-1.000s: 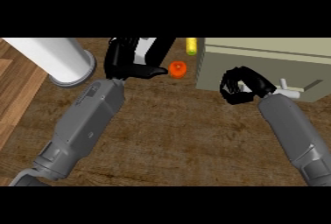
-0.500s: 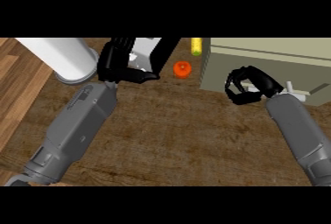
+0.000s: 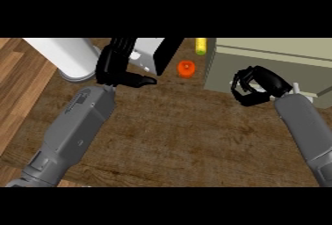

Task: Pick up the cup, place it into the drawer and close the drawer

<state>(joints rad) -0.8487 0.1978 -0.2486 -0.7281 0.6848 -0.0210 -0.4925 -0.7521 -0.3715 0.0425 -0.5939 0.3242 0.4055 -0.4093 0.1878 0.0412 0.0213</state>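
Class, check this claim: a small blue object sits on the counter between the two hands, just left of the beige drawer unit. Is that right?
Not quite. The head view shows the small object is orange, not blue. The rest holds: it sits on the counter between the left hand and the right hand, just left of the beige drawer unit.

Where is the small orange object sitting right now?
In the head view the orange object sits near the top centre of the counter, between the left hand and the beige drawer unit, just below a yellow item.
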